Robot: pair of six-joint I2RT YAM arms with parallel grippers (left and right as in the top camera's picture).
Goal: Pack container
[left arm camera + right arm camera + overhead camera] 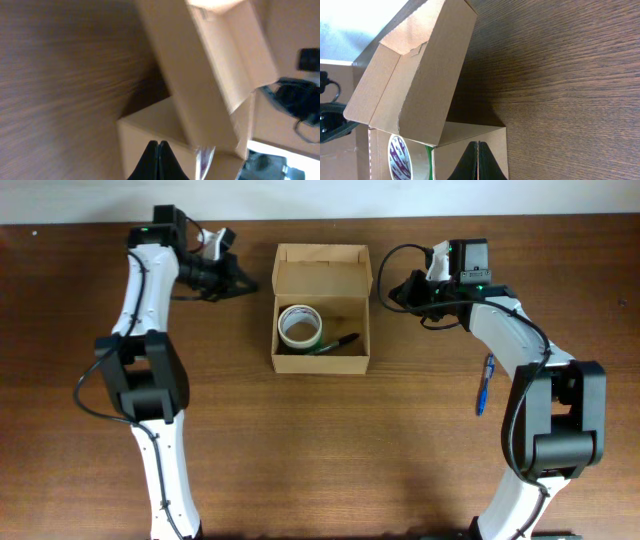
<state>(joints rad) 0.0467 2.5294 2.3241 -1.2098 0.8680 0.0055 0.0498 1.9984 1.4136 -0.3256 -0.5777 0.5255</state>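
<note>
While the left gripper (158,145) and right gripper (478,145) both show fingers pressed together, the container (320,363) lies between their tips — flap up. Tape roll (300,342) inside.

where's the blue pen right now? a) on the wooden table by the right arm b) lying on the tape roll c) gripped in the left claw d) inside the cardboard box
a: the slim blue pen lies on the brown wooden table beside the right arm, outside the tan cardboard box, which holds a white tape roll and a dark marker.
</note>
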